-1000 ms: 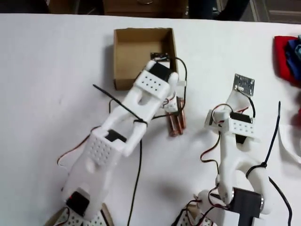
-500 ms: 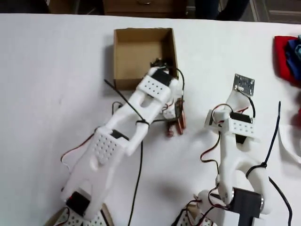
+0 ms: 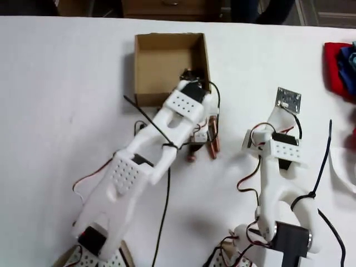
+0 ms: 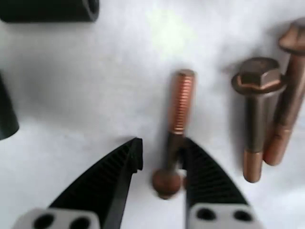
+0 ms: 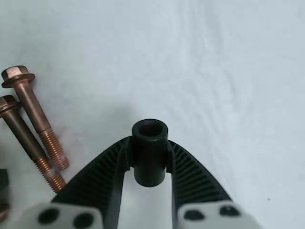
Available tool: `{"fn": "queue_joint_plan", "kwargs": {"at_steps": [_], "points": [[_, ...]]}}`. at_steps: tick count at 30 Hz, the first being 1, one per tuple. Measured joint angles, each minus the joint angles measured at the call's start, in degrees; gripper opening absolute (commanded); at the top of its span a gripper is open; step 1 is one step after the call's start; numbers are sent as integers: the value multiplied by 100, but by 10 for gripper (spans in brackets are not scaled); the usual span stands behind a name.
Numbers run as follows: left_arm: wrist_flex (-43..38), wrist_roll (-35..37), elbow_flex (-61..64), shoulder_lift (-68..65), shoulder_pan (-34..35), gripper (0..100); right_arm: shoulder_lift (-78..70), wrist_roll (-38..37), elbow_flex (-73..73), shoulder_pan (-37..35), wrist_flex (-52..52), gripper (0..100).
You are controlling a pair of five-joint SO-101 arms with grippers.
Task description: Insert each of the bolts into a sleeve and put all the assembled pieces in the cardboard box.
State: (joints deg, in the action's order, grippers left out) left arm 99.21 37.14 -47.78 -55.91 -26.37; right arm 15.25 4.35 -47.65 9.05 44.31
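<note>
Slanting from the near table (image 3: 55, 83) edge toward the box (image 3: 167, 55), the left arm (image 3: 139, 167) ends with the left gripper (image 4: 162, 153) just off the box's near right corner. Its fingers are spread around a bolt (image 4: 178, 109) lying flat, one finger touching the shank, the other apart from it; two more bolts (image 4: 257, 119) lie side by side just to the right; a spare sleeve (image 4: 47, 9) lies near. The right arm (image 3: 272, 189) stands well right of the box, elbow bent; the right gripper (image 5: 150, 145) pinches a black sleeve (image 5: 150, 131), whose open end pokes past the fingertips.
</note>
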Motion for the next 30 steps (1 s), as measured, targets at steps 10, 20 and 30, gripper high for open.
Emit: {"fn": "queue_joint_plan", "kwargs": {"at_steps": [10, 20, 30], "points": [[158, -448, 70, -9, 571, 24, 0, 0, 0, 0, 0, 20], [211, -5705, 1327, 1002, 1644, 24, 0, 0, 0, 0, 0, 20], [202, -10523, 3798, 2884, 2690, 24, 0, 0, 0, 0, 0, 20]]}}
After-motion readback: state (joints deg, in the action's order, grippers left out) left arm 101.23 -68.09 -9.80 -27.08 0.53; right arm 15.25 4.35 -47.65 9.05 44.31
